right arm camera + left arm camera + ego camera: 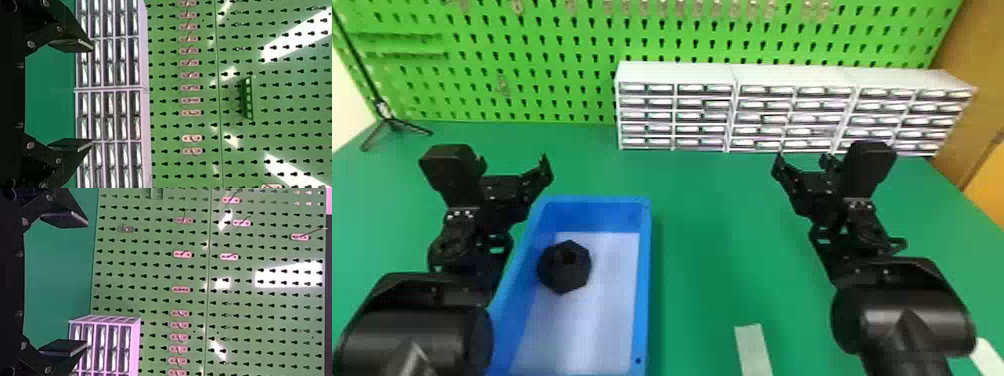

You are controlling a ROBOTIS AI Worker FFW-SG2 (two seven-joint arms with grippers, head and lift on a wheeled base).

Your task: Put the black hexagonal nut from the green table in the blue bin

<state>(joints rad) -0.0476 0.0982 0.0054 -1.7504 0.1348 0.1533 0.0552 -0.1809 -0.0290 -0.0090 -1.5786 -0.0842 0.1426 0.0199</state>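
Black hexagonal nut (564, 267) lies inside the blue rectangular bin (644, 280) on the green bench (712, 240), near its left wall. Left gripper (86, 284), right gripper (92, 95): jaws spread wide, both empty. Placement looks complete; best leave the nut alone, keeping any left-side movement high and clear of the rim.

A green pegboard (572, 45) bearing small metal hooks stands along the back of the green desk (712, 225); white small-parts drawer cabinets (677, 72) sit before it, near wood-toned panelling (977, 75). Glare streaks the pegboard.
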